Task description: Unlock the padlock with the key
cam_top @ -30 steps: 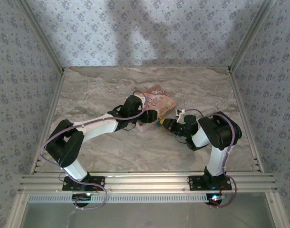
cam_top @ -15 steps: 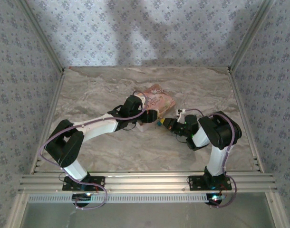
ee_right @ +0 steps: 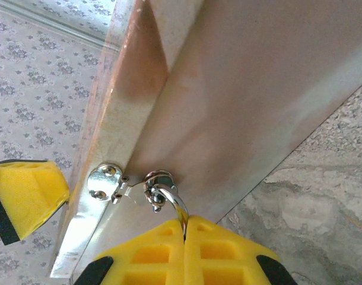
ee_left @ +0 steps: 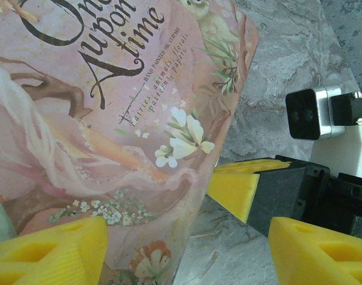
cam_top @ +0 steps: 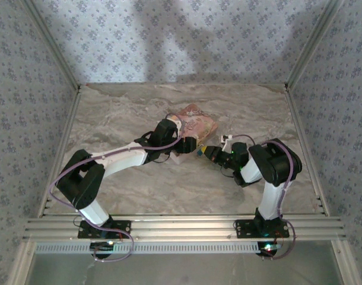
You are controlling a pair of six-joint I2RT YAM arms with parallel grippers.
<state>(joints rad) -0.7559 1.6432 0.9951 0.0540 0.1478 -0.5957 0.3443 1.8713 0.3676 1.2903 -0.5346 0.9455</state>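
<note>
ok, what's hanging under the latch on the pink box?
A silver loop through the latch of the pink box, pinched by the right gripper. Whatever it belongs to is covered by the yellow fingers.

Grey-brown marbled table [cam_top: 116, 113], one pink illustrated box [cam_top: 197, 123] on it near the middle.

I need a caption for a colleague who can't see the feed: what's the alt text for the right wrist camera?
The right gripper, shut, pinches a thin silver loop hanging from a small metal latch on the edge of the box. Another yellow finger sits at the left, and the grey marble table shows at lower right.
</note>
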